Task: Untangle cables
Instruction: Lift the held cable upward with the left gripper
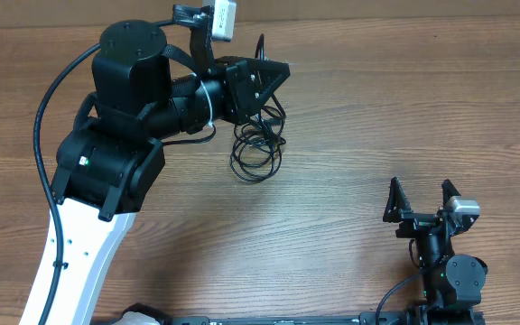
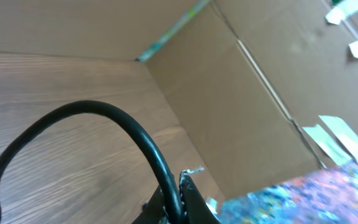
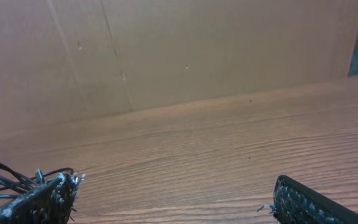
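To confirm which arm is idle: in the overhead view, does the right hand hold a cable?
No, the right hand stands open and empty, well apart from the cables.

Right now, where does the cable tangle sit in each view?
Overhead: cables upper centre, at the left gripper.
Left wrist: one of the cables arcs from lower left into the shut left gripper.
Right wrist: cables at the far-left bottom edge, past the open right gripper.
Shared landmark: the wooden table.
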Controlling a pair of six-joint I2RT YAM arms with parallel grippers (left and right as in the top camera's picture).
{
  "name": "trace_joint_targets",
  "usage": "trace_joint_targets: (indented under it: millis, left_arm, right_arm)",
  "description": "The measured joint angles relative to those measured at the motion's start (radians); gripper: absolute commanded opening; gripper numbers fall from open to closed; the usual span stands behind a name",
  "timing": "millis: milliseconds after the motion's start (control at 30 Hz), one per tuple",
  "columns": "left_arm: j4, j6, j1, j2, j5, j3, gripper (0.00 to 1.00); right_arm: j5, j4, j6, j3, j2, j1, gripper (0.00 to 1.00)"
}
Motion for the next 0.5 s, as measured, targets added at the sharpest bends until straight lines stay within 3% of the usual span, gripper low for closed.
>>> trace_joint_targets:
  millis: [233,500]
  left_arm:
    - [0.008,-0.079,0.0,0.0,0.057,0.0,0.04]
    - [0.009,-0.132,0.0,0.0,0.121,0.0,0.04]
  right_arm:
    - [-0.016,0.016,0.011,0.0,0.0,0.0,1.0]
    - [-0.418,0.105,0.311,0.0,0.0,0.0,1.0]
